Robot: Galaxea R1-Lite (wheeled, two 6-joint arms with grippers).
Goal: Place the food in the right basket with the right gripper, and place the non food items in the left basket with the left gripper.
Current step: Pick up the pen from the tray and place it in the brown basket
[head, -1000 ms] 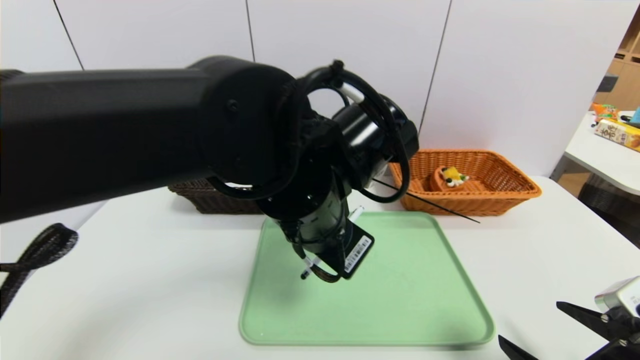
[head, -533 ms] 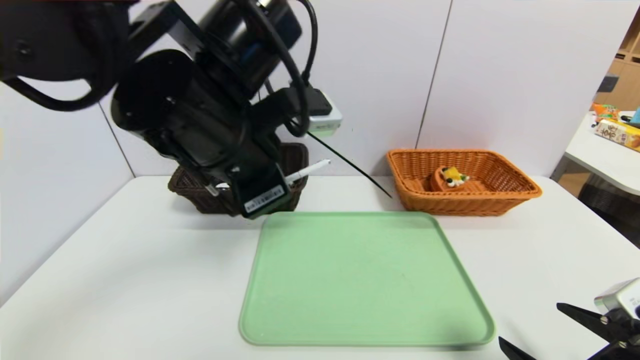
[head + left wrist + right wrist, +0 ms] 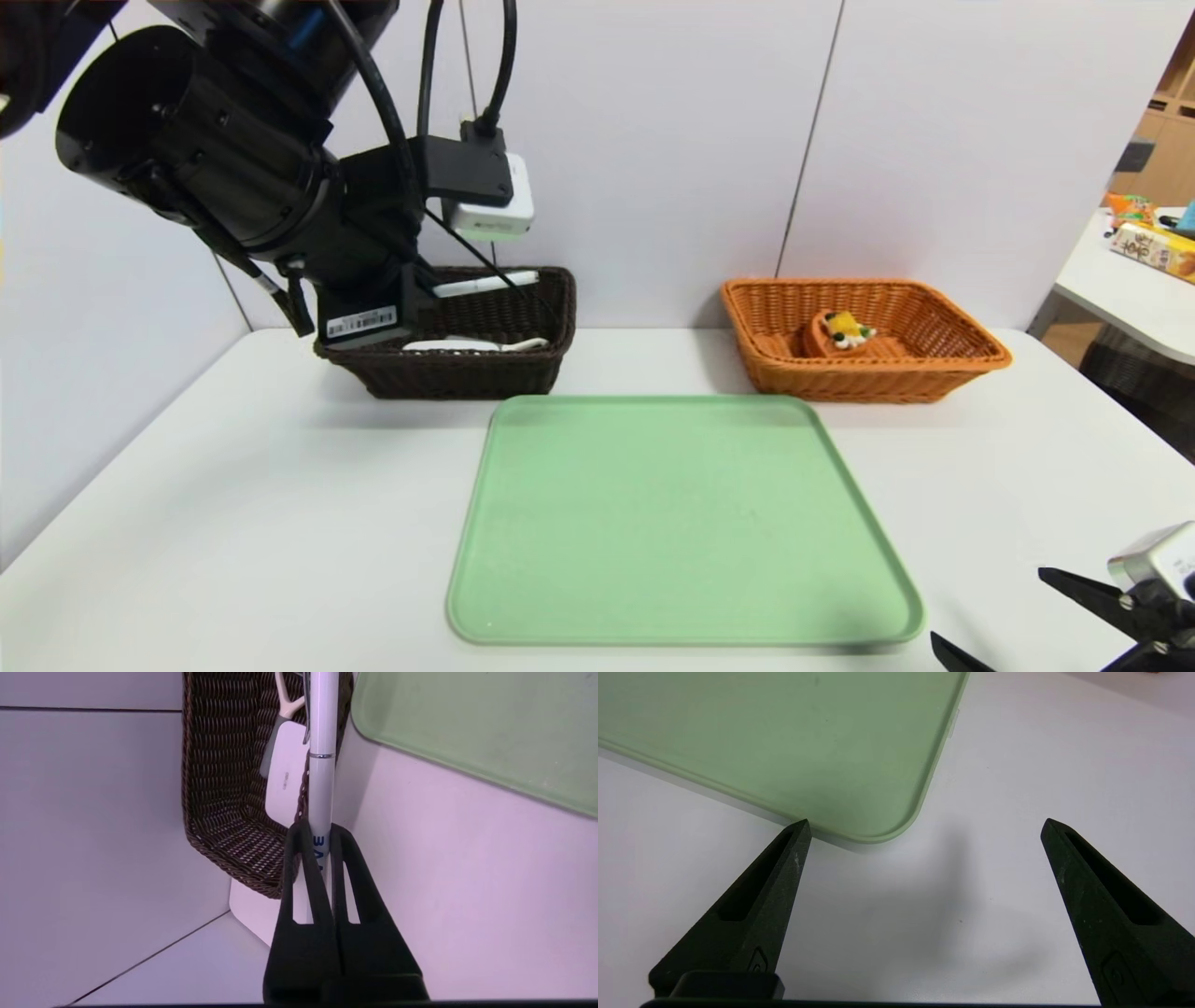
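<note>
My left gripper (image 3: 318, 828) is shut on the slim white pen (image 3: 322, 742), holding it level over the dark brown left basket (image 3: 467, 373); the pen (image 3: 485, 283) pokes out past the wrist above the basket's inside. In that basket lie the flat white case (image 3: 285, 784) and the grey-handled peeler (image 3: 268, 760). The food, a toy tart wedge (image 3: 843, 331), sits inside the orange-tan right basket (image 3: 934, 373). My right gripper (image 3: 925, 821) stands open and empty just above the table at the front right, beside the tray's near corner.
A pale green tray (image 3: 681, 523) lies bare in the middle of the white table, in front of both baskets. A white wall runs close behind the baskets. A side table with packets (image 3: 1153, 247) stands at the far right.
My left arm has swung up, back and to the left from over the tray, carrying the pen to above the dark basket. The right arm has not moved.
</note>
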